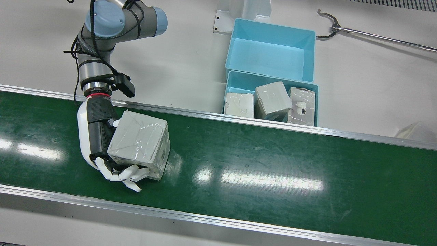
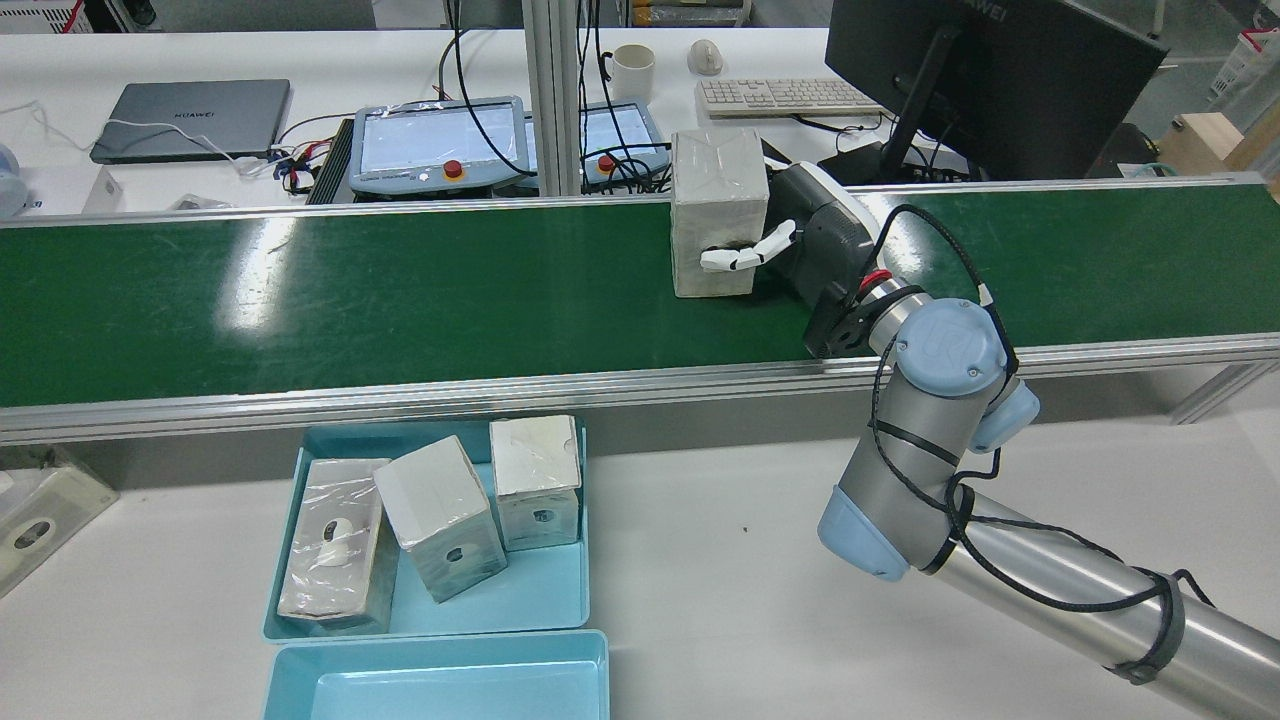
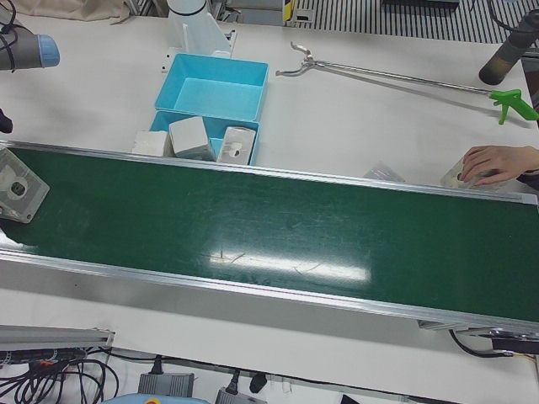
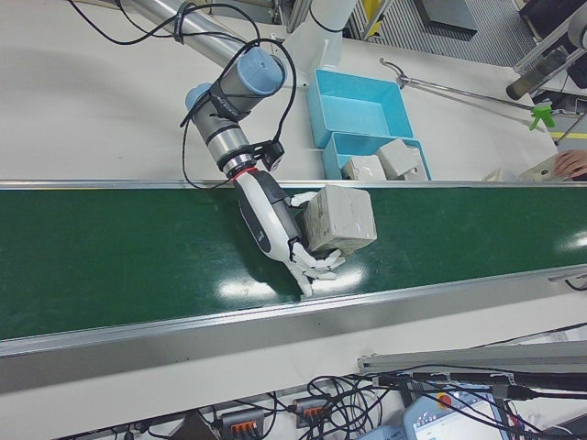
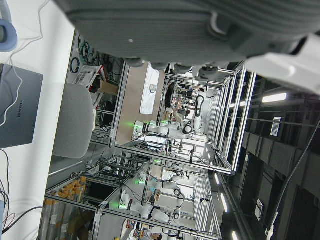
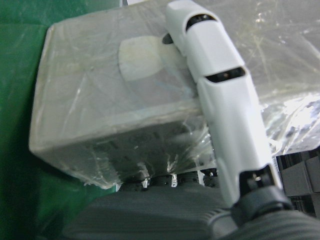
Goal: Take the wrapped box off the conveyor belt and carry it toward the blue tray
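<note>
now, front view: the right hand [image 1: 102, 143] is clamped on the wrapped box [image 1: 140, 143], white fingers [image 1: 131, 175] curled under its lower edge, palm flat against its side. the box sits tilted over the conveyor belt [image 1: 273, 160], toward the belt's left end. whether it touches the green surface, cannot tell. the blue tray [image 1: 235, 80] lies just past the belt's far edge, with 3 wrapped boxes [image 1: 271, 100] inside; a second blue tray [image 1: 269, 51] sits against it on the far side.

rear view: the box [image 2: 718, 210] stands upright near the belt's far edge, fingers [image 2: 745, 255] wrapped across its near face. the tray [image 2: 545, 590] is across the belt, beside its near edge and well apart from the box.

right-front view: same grip, hand [image 4: 275, 220] beside the box [image 4: 339, 220], fingertips below it.

right hand view: a finger [image 6: 220, 100] presses over the shiny wrap.

left hand view: the left hand [image 5: 200, 25] shows only as a dark blur along the top edge; its fingers, cannot tell.
</note>
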`<control>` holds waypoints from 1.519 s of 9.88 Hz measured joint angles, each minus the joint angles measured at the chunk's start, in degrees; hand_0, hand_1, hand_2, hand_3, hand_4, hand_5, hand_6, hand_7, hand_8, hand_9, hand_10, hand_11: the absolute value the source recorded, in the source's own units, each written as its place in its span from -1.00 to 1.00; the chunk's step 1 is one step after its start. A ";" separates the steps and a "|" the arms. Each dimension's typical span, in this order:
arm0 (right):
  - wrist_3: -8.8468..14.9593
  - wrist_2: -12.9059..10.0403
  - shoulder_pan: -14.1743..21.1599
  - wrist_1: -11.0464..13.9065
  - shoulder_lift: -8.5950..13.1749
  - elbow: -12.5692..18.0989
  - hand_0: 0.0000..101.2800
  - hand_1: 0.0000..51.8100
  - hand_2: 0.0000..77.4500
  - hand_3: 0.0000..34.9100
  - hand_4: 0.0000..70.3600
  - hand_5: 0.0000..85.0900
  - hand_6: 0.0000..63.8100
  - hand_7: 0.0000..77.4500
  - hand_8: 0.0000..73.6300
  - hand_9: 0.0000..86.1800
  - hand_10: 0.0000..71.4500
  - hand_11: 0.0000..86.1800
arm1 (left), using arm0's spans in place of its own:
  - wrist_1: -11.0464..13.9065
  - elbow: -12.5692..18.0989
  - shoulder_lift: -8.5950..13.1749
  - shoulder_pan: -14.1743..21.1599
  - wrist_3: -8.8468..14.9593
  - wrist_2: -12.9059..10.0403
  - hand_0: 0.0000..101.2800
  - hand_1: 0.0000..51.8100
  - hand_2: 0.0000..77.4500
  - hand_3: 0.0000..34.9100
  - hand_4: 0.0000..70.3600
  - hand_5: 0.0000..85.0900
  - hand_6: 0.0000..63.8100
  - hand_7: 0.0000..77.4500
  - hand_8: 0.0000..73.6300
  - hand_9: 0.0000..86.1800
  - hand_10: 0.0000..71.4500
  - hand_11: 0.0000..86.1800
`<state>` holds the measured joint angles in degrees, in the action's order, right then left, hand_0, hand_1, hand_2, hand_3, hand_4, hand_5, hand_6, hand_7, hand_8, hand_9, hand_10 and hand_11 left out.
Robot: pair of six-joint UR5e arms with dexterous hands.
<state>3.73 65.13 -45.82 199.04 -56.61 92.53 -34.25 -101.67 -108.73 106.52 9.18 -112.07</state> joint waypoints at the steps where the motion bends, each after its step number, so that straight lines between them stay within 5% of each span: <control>1: -0.07 1.69 -0.86 0.11 1.16 0.32 0.13 -0.41 -0.23 -1.00 -0.50 0.26 -0.01 -0.20 -0.07 -0.16 -0.42 -0.48 | 0.00 0.00 0.00 0.00 0.00 0.00 -1.00 -1.00 -0.99 -1.00 -1.00 -0.97 -0.98 -0.99 -0.99 -1.00 -0.98 -0.99; 3: -0.02 5.48 -1.85 1.04 5.41 0.94 0.13 -0.54 -0.20 -1.00 -0.57 0.54 0.16 -0.16 0.10 -0.11 -0.21 -0.25 | 0.00 0.00 0.00 0.00 0.00 0.00 -1.00 -1.00 -0.99 -1.00 -1.00 -0.97 -0.98 -0.99 -0.99 -1.00 -0.98 -0.99; 4: -0.01 6.80 -1.45 1.94 7.83 1.12 0.16 -0.54 -0.20 -1.00 -0.44 0.63 0.25 -0.14 0.16 -0.10 -0.18 -0.22 | 0.00 0.00 0.00 0.00 0.00 0.00 -1.00 -1.00 -0.99 -1.00 -1.00 -0.97 -0.98 -0.99 -0.99 -1.00 -1.00 -0.99; 6: 0.02 8.47 1.18 3.55 12.32 1.22 0.16 -0.54 -0.20 -1.00 -0.44 0.63 0.30 -0.14 0.21 -0.10 -0.16 -0.19 | 0.00 0.00 0.00 0.00 0.00 0.00 -1.00 -1.00 -0.97 -1.00 -1.00 -0.97 -0.98 -0.99 -0.99 -0.99 -0.98 -0.99; 7: 0.06 8.78 3.07 4.39 14.38 1.23 0.15 -0.87 -0.07 -1.00 -0.40 0.62 0.35 -0.14 0.26 -0.10 -0.16 -0.16 | 0.00 0.00 0.00 0.00 0.00 0.00 -1.00 -1.00 -0.97 -1.00 -1.00 -0.97 -0.98 -0.99 -0.99 -1.00 -0.98 -0.99; 8: 0.14 8.90 5.26 5.06 16.19 1.22 0.14 -0.90 -0.07 -1.00 -0.38 0.63 0.37 -0.14 0.27 -0.10 -0.16 -0.15 | 0.00 0.00 0.00 0.00 0.00 0.00 -1.00 -1.00 -0.97 -1.00 -1.00 -0.97 -0.98 -0.99 -0.99 -1.00 -0.98 -0.99; 14: 0.33 8.81 16.35 7.52 22.58 0.06 0.13 -0.96 -0.01 -1.00 -0.29 0.63 0.47 -0.10 0.32 -0.01 -0.13 0.03 | 0.00 0.00 0.00 0.00 0.00 0.00 -1.00 -1.00 -0.97 -1.00 -1.00 -0.97 -0.98 -1.00 -0.99 -1.00 -0.98 -0.99; 15: 0.33 8.80 17.18 7.87 22.87 -0.37 -0.11 -0.96 -0.01 -1.00 -0.30 0.63 0.38 -0.04 0.16 0.09 -0.25 0.03 | 0.00 0.00 0.00 0.00 0.00 0.00 -1.00 -1.00 -0.99 -1.00 -1.00 -0.97 -0.98 -1.00 -0.99 -1.00 -0.98 -0.99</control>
<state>4.06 73.93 -28.64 206.92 -33.73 92.16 -34.25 -101.67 -108.73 106.52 9.18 -112.06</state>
